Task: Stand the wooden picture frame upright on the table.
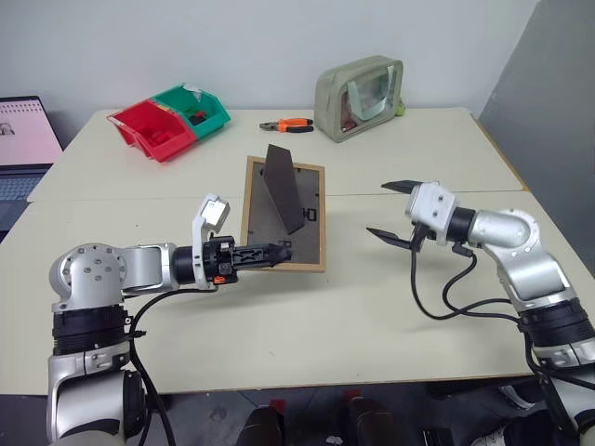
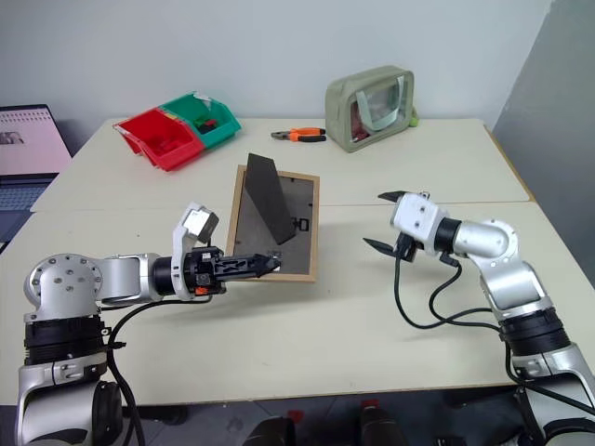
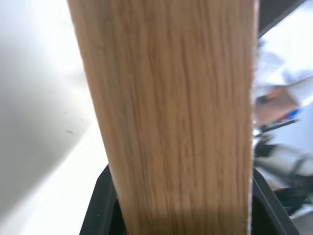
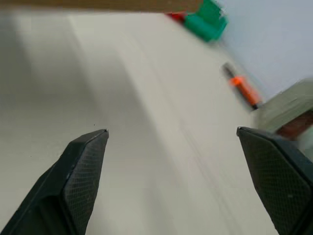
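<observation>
The wooden picture frame (image 1: 270, 218) is held in the air, back side up, over the middle of the table (image 1: 372, 316), its dark stand (image 1: 284, 190) sticking up from the back panel. My left gripper (image 1: 277, 252) reaches in level from the left and is shut on the frame's near edge. In the left wrist view the light wood (image 3: 176, 117) runs up between the two black fingers (image 3: 100, 205). That edge is lifted off the table. My right gripper (image 1: 381, 210) hovers open to the right of the frame, apart from it, with nothing between its fingers (image 4: 83, 166).
At the back left stand a red bin (image 1: 149, 130) and a green bin (image 1: 200, 110). Orange-handled pliers (image 1: 288, 124) and a grey-green pouch (image 1: 358, 85) lie at the back middle. A laptop (image 1: 19, 139) sits off the table's left edge.
</observation>
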